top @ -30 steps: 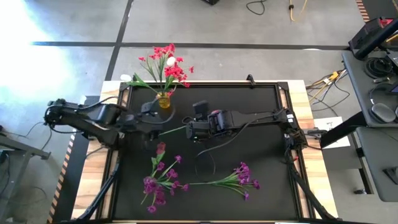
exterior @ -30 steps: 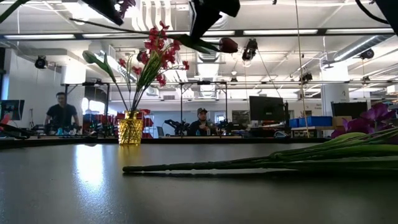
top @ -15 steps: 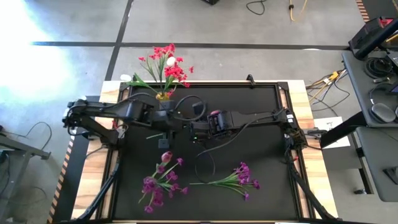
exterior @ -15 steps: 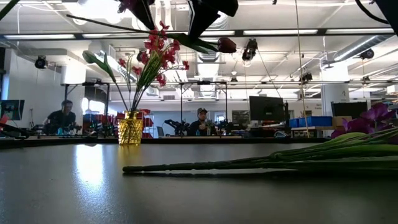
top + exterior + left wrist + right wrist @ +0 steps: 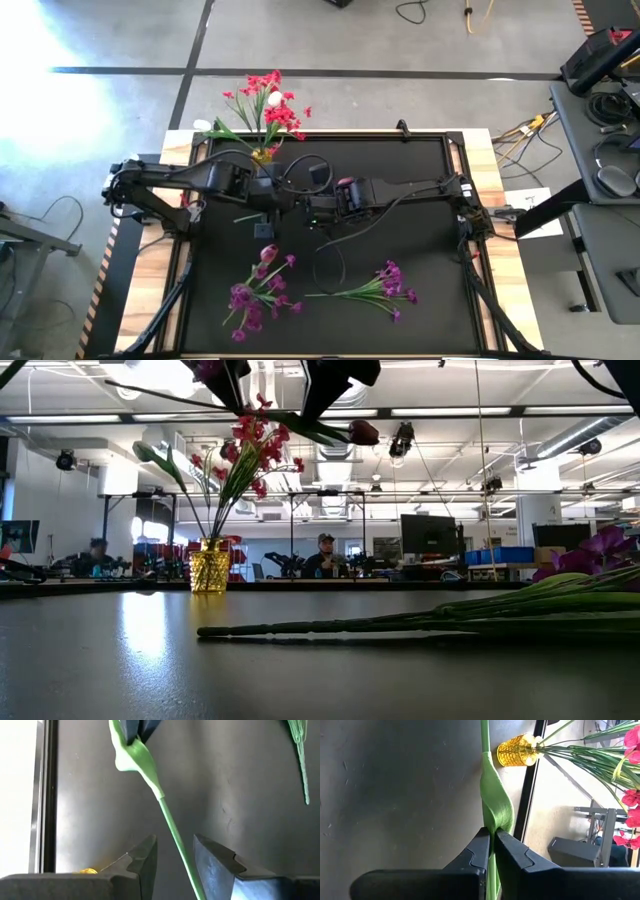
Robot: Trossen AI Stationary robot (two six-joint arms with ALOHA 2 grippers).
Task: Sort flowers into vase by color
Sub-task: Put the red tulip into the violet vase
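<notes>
The held flower stem [image 5: 492,795] is off the table, pinched in the right gripper [image 5: 492,847] – fingers clamped together on the stem at a broad green leaf [image 5: 496,802]. From that grip the stem's long axis runs straight ahead of the right gripper, toward the yellow vase [image 5: 519,750] and the left gripper [image 5: 174,857]. In the high view it reads as a thin green line crossing the table roughly side to side. Its dark red bloom is just past the right gripper, so the bare stem end points toward the left gripper.

Key relation: the stem passes between the left gripper's two fingers. In the left wrist view the fingers stand apart, one on each side of the stem w/ a gap visible both sides – bracketing it, not gripping. Stem runs away from the left gripper, ahead and slightly slanted, toward the right gripper's dark fingertips at the leaf.

So both grippers meet mid-table on one stem; looks like a handover set-up, left arm nearer the vase.

Vase sits just beyond the left gripper, at the table's far edge, w/ red-pink flowers [image 5: 270,105] and a white bud [image 5: 274,99] already in it. Two purple bunches are in view, well apart from both grippers on the near side: one [image 5: 255,295] raised above the table nearer the left arm, one [image 5: 385,285] lying on it nearer the right.
</notes>
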